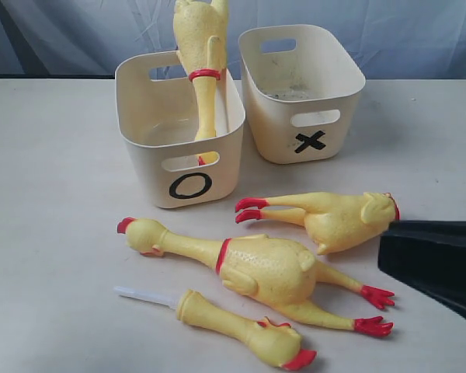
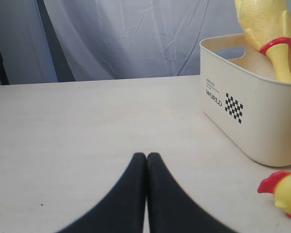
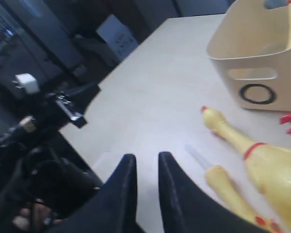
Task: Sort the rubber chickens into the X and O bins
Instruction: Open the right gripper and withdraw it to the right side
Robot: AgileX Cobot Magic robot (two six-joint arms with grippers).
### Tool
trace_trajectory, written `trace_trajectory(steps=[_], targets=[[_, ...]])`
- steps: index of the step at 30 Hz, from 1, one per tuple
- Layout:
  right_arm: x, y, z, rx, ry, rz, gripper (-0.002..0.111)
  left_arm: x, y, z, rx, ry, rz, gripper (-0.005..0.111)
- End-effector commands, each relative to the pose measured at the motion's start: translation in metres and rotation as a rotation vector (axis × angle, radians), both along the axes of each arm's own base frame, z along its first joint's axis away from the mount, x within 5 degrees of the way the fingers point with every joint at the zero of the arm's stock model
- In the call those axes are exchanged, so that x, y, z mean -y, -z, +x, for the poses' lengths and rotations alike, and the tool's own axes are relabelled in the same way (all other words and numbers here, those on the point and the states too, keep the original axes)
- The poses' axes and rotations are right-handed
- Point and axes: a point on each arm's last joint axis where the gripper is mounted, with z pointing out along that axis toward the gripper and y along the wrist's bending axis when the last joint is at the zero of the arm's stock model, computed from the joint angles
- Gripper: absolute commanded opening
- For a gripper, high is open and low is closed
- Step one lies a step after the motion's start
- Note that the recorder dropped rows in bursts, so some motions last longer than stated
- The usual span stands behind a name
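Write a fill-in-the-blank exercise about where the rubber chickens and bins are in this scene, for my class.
One rubber chicken stands head down in the bin marked ___.
The empty bin is marked ___.
The number of chickens lying on the table is ___.
The loose chicken head has a tube coloured ___.
Missing words: O; X; two; white.
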Motion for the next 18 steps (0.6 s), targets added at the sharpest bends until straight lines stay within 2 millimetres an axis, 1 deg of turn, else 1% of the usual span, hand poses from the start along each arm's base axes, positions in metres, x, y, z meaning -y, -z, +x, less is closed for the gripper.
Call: trace_trajectory(steps=[1, 4, 7, 8, 9, 12, 13, 16, 18], targets=[[-0.005, -0.005, -0.005, -0.189, -0.02, 0.168, 0.017, 0.0, -0.003, 0.0, 0.022, 0.002, -0.007, 0.0], [-0.006, 0.0, -0.01, -0.489, 0.016, 0.245, 0.017, 0.0, -0.003, 0.0, 0.022, 0.002, -0.007, 0.0], [-0.006, 0.001, -0.014, -0.608, 0.008, 0.271, 0.017, 0.0, -0.003, 0.0, 0.022, 0.002, -0.007, 0.0], [-0.007, 0.0, -0.014, -0.615, 0.002, 0.28, 0.017, 0.0, -0.003, 0.0, 0.022, 0.002, -0.007, 0.0], [-0.007, -0.001, -0.014, -0.578, -0.011, 0.281, 0.017, 0.0, -0.003, 0.0, 0.022, 0.002, -0.007, 0.0], [-0.007, -0.008, -0.012, -0.254, -0.083, 0.224, 0.017, 0.0, -0.003, 0.0, 0.022, 0.002, -0.007, 0.0], [-0.007, -0.009, -0.011, -0.193, -0.093, 0.212, 0.017, 0.0, -0.003, 0.0, 0.022, 0.002, -0.007, 0.0], [-0.007, -0.01, -0.011, -0.165, -0.098, 0.21, 0.017, 0.0, -0.003, 0.0, 0.022, 0.002, -0.007, 0.0], [-0.007, -0.009, -0.01, -0.087, -0.107, 0.161, 0.017, 0.0, -0.003, 0.0, 0.022, 0.002, -0.007, 0.0]])
